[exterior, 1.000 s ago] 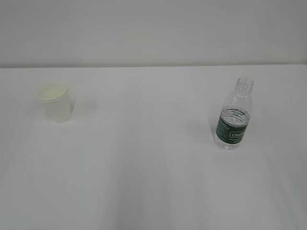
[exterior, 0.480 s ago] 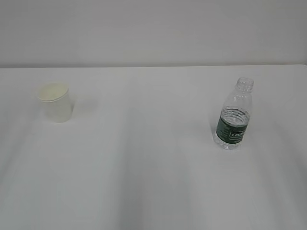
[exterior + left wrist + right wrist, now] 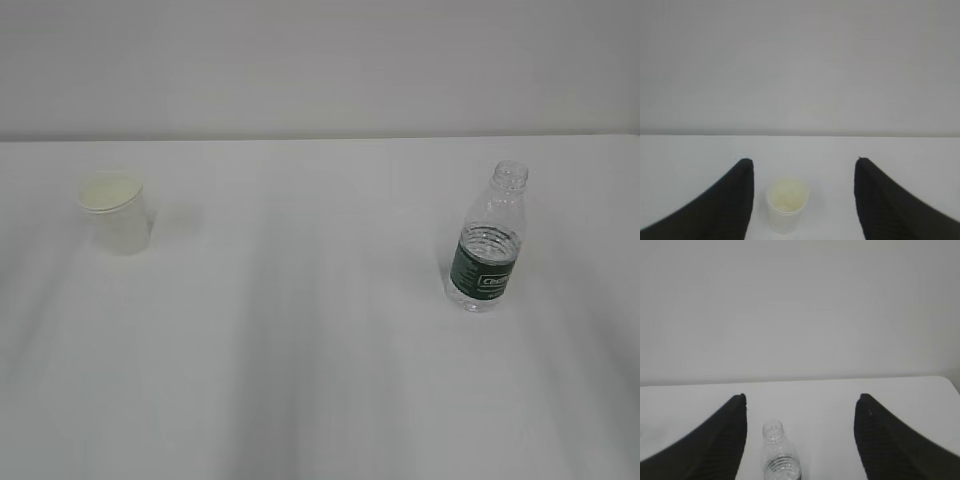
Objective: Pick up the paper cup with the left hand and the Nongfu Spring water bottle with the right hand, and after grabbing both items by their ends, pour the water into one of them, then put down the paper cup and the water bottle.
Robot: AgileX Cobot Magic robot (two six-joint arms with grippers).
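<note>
We saw the paper cup (image 3: 115, 212) standing upright at the table's (image 3: 300, 380) left and the Nongfu Spring water bottle (image 3: 487, 242) upright, capless, well apart at the right. Both the left hand (image 3: 802, 200) and the right hand (image 3: 801, 440) had their fingers spread wide, holding nothing. We judged the cup light and easily crushed, best pinched gently low down; the ribbed bottle looked thin and squeezable, so a firm hold at its base seemed wisest.
</note>
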